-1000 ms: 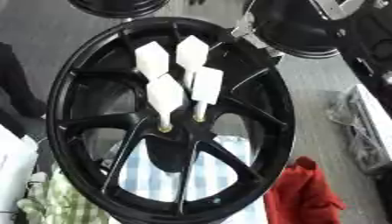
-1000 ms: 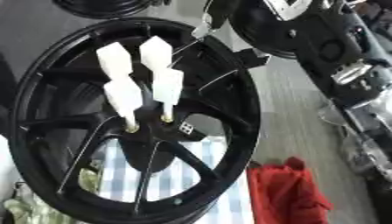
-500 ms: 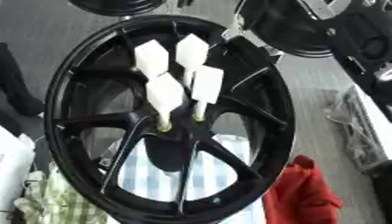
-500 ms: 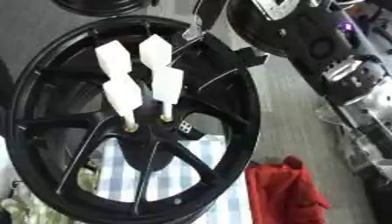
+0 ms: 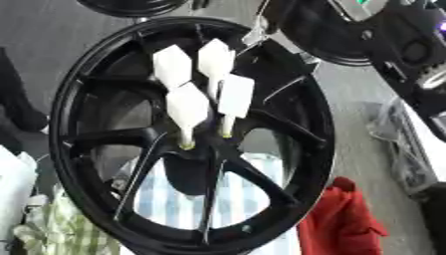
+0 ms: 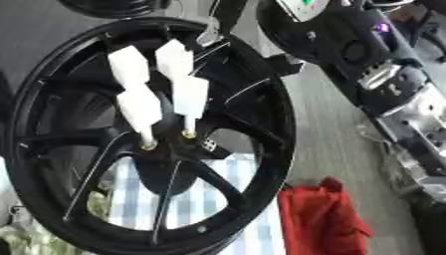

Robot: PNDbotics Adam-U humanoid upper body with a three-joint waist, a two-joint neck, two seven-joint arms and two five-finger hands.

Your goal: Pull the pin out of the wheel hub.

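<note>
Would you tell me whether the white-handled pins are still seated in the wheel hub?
Seated: four white-handled pins stand in the wheel hub, shafts entering its holes; neither hand is on them.

right arm (image 6: 366, 55) reaching further in from the upper right, nearer the wheel hub (image 5: 196, 134)

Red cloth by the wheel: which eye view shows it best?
The right eye view. The red cloth sits well inside the picture there, right of the wheel rim, with its whole width showing. In the left eye view it lies at the lower right, partly behind the rim, close to the bottom edge.
</note>
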